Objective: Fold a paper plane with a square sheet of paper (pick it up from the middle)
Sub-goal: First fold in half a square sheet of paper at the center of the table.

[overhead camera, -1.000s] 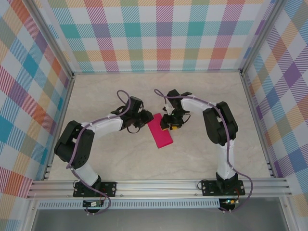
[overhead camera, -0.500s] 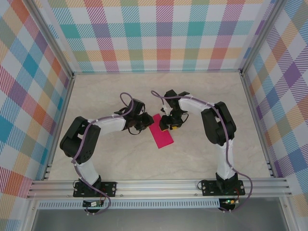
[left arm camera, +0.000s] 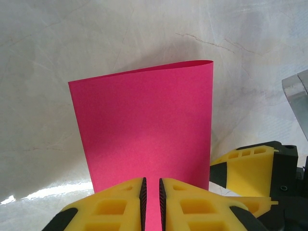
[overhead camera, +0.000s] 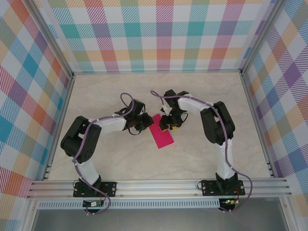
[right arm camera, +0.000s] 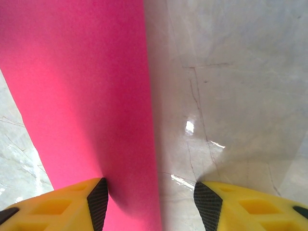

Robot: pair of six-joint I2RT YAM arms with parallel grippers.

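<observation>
Pink folded sheet (left arm camera: 144, 139), under part-open left jaws; right jaws released.

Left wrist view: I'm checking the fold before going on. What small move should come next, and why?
Probably press the far fold flat with the right gripper, which stands open. The left gripper is part open above the square sheet of paper, but its fold looks rounded, not creased.
</observation>
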